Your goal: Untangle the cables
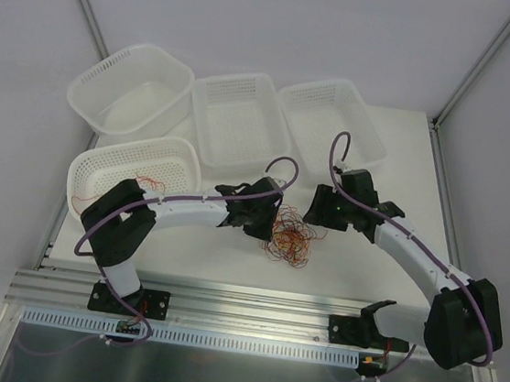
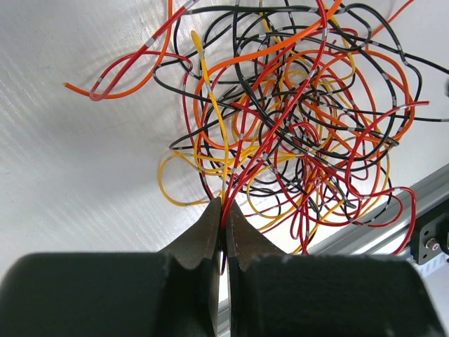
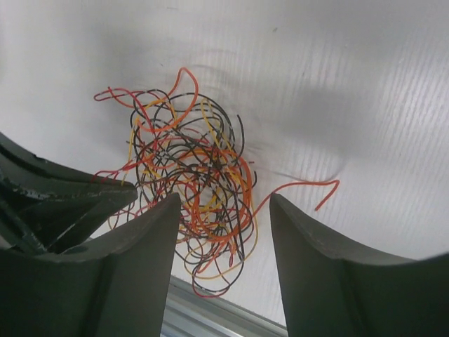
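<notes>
On table (image 1: 193, 250), one tangle of cables (image 1: 289, 236), left jaws clenched on it, right jaws released, four baskets (image 1: 236, 78).

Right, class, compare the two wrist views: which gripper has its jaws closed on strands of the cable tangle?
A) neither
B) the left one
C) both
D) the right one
B: the left gripper has its jaws pressed together with red strands of the cables running in between them, while the right gripper stands open above the pile.
</notes>
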Action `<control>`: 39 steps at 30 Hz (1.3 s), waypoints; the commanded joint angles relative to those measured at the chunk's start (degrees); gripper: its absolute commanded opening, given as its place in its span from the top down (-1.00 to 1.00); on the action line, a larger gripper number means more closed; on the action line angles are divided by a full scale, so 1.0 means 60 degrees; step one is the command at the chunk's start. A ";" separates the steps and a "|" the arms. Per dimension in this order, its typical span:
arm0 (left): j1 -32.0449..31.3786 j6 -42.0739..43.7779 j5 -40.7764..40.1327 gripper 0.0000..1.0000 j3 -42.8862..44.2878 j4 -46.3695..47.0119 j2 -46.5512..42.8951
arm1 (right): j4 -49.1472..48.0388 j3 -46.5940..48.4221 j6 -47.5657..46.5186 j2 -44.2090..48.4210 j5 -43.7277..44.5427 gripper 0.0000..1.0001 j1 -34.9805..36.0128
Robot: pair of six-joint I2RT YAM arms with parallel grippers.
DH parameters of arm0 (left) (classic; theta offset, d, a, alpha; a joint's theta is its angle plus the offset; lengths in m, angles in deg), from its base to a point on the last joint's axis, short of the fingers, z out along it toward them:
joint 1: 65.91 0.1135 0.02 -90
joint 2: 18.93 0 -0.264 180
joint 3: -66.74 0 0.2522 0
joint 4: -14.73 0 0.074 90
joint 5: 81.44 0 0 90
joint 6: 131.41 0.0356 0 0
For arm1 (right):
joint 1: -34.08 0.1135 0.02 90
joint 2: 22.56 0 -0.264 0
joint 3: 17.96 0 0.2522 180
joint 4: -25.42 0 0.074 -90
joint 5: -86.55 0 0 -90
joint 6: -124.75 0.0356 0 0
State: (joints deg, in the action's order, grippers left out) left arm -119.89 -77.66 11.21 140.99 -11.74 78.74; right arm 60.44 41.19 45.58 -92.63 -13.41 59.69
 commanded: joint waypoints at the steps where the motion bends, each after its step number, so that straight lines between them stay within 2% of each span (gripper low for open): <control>1: -0.0027 0.0255 -0.0106 1.00 -0.0106 0.0097 -0.0487 | -0.0802 0.0521 -0.0296 -0.0436 -0.0054 -0.12 0.0170; 11: -0.0013 0.0270 -0.0296 1.00 -0.0194 0.0126 -0.0648 | -0.1960 0.0610 -0.0296 -0.1843 -0.0348 0.17 0.0493; 17: 0.0104 0.0285 -0.0399 1.00 -0.0369 0.0111 -0.0882 | -0.1641 0.0741 -0.0545 -0.1800 -0.0040 0.64 0.0479; 20: 0.0382 0.0051 -0.0311 1.00 -0.0661 0.0024 -0.1058 | -0.0850 0.1106 -0.0823 -0.1186 0.0383 0.98 0.0464; 25: 0.0953 -0.0345 -0.0310 1.00 -0.1335 -0.0268 -0.1965 | 0.1490 0.2321 -0.1394 0.0058 0.1585 0.99 0.0027; 29: 0.1685 -0.0491 -0.0252 1.00 -0.2037 -0.0561 -0.2814 | 0.3262 0.3975 -0.1409 0.0953 0.1982 0.98 -0.0838; 31: 0.2154 -0.0492 -0.0238 1.00 -0.2244 -0.0679 -0.3210 | 0.4084 0.5278 -0.1526 0.1320 0.2083 0.99 -0.1131; 39: 0.2843 -0.0360 -0.0398 1.00 -0.2523 -0.1469 -0.3549 | 0.5187 0.9585 -0.2375 0.1658 0.2713 0.99 -0.1484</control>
State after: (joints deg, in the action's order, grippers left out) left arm -103.28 -79.56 10.19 126.43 -17.27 58.55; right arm 86.66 92.05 34.48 -83.18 -0.23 51.60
